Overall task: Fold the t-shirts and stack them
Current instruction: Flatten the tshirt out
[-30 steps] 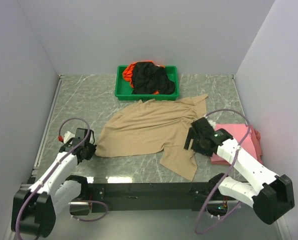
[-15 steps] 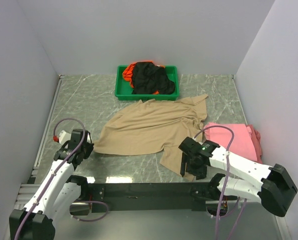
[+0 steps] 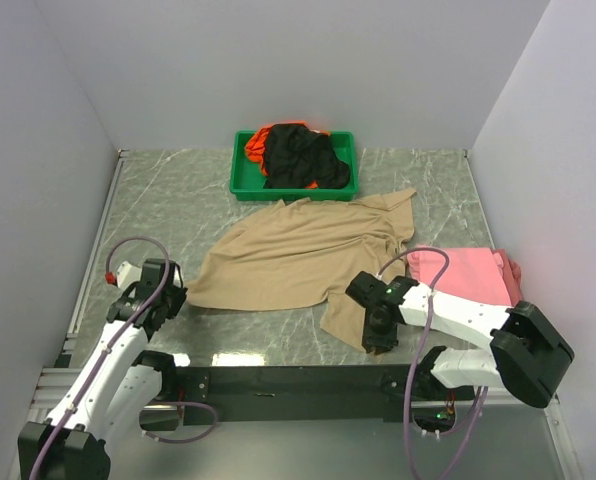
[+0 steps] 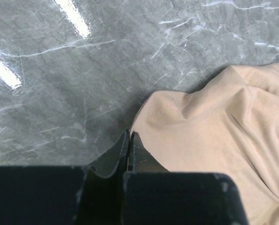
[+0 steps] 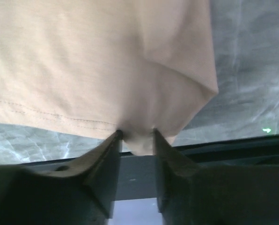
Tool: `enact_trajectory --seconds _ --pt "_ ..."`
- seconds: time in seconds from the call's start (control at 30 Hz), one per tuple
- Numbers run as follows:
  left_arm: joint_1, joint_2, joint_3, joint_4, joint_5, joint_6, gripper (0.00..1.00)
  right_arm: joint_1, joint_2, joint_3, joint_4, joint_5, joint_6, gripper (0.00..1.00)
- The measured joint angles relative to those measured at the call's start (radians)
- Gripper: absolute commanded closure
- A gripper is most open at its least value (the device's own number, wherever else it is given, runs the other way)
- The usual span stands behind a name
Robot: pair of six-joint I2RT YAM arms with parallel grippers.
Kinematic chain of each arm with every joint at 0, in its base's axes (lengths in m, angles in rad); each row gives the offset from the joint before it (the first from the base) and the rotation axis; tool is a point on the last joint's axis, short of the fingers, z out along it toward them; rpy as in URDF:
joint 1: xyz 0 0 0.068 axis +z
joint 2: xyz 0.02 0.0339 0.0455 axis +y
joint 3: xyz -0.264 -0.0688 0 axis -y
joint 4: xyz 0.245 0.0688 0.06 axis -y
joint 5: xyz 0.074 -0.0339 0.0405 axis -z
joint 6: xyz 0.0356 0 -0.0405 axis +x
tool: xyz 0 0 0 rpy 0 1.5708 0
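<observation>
Right hand [image 5: 135, 138] pinches one tan tee [image 3: 298, 255] (four tees total).

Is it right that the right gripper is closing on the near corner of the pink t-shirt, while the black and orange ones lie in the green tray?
Not quite. The right gripper is closing on the near corner of the tan t-shirt, as the right wrist view shows. The pink t-shirt lies untouched. The black and orange ones do lie in the green tray.

The left gripper [image 4: 130, 150] is closed and low, while the right gripper [image 5: 135, 140] seems partly closed, pinching.
</observation>
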Motion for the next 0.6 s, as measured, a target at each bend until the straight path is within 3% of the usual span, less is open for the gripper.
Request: enact_trajectory --seconds 0.17,0.4,0.6 --pt "0.000 -0.020 0.004 -0.007 0.000 0.001 0.99 0.000 -0.008 -0.003 0.029 -0.011 -0.010 1.00" --pt "0.000 -0.056 0.050 -0.018 0.011 0.010 1.00 0.000 -0.101 0.027 0.010 0.111 -0.034 1.00" --pt "0.000 -0.111 0.129 -0.043 0.021 0.038 0.99 0.000 -0.288 0.176 -0.060 0.280 -0.042 1.00"
